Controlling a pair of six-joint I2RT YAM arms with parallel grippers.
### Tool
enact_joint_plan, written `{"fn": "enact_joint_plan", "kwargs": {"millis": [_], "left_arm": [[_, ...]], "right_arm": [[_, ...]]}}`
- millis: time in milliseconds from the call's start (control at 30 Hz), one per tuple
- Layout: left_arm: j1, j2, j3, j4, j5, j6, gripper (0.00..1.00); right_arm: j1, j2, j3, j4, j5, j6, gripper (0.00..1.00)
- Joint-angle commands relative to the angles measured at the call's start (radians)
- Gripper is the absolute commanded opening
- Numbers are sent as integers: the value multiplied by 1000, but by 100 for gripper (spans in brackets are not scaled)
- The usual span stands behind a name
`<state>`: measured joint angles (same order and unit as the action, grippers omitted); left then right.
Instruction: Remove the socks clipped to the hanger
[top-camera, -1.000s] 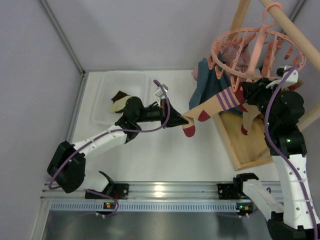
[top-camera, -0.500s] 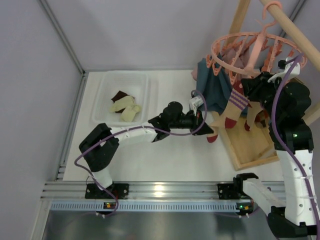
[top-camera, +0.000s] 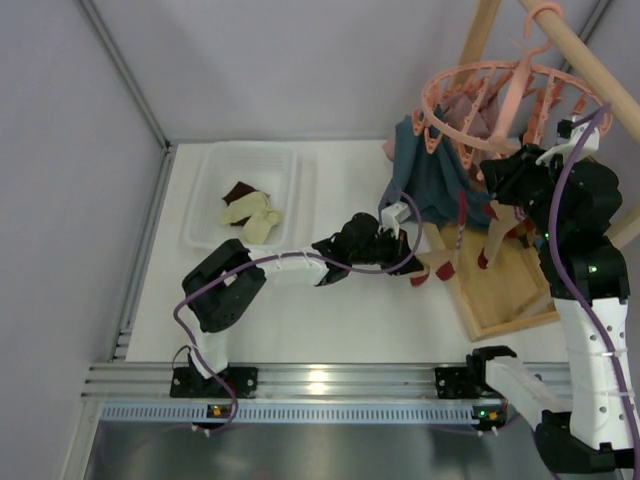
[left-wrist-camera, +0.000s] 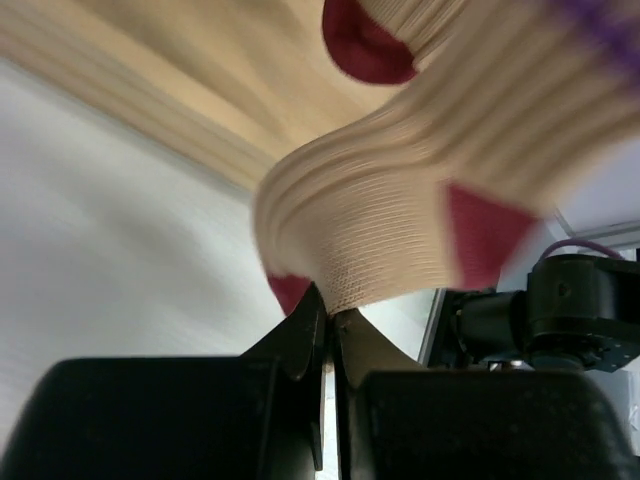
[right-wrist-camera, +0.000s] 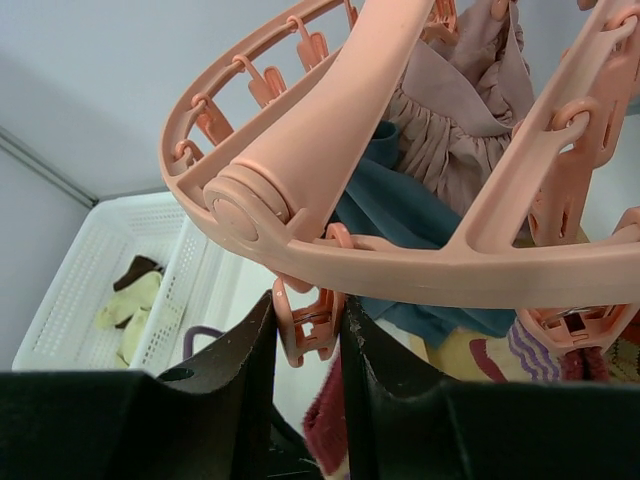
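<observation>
left wrist: left fingers (left-wrist-camera: 328, 312) clench the tan sock (left-wrist-camera: 400, 230), now free of its clip; right fingers (right-wrist-camera: 308, 305) squeeze a hanger (right-wrist-camera: 400, 270) clip (right-wrist-camera: 308, 328); some socks (top-camera: 250, 215) already in the basket (top-camera: 196, 205).

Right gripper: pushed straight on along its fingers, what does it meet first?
The right gripper has a pink clip between its fingers, so that comes first. Just beyond it is the hanger ring. How far apart they are in depth is unclear.

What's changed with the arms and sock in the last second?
The left gripper, still shut on the beige sock with maroon patches, swung right toward the salmon-pink round plastic hanger, so it went slack. The right gripper stayed on a hanger clip.
</observation>
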<state>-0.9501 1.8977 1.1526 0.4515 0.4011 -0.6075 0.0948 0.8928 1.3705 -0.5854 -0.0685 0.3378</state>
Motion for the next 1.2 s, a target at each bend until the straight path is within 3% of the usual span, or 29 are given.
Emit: {"fn": "enact_joint_plan", "kwargs": {"millis": [0, 200, 300, 367, 467, 600, 767, 933, 1167], "left_arm": [[-1, 11, -43, 19, -24, -2, 0], [14, -69, -112, 16, -42, 6, 0], [43, -172, -114, -109, -120, 78, 0], [68, -251, -65, -274, -206, 146, 0], [154, -342, 4, -446, -265, 158, 0], [363, -446, 56, -607, -326, 160, 0], [565, -540, 150, -740, -355, 196, 0], [672, -587, 216, -865, -390, 238, 0], [720, -634, 107, -890, -449, 201, 0]], "right_arm": [[-18, -3, 58, 18, 4, 15, 0], [-20, -9, 64, 15, -2, 7, 0], [-20, -11, 58, 7, -1, 0, 0], [-20, -11, 50, 1, 4, -8, 0], [-20, -18, 32, -1, 4, -11, 0], [-20, -26, -23, 28, -17, 7, 0], [-20, -28, -83, 96, -56, 36, 0], [-20, -44, -123, 153, -109, 72, 0], [-18, -35, -168, 173, -146, 86, 0]]}}
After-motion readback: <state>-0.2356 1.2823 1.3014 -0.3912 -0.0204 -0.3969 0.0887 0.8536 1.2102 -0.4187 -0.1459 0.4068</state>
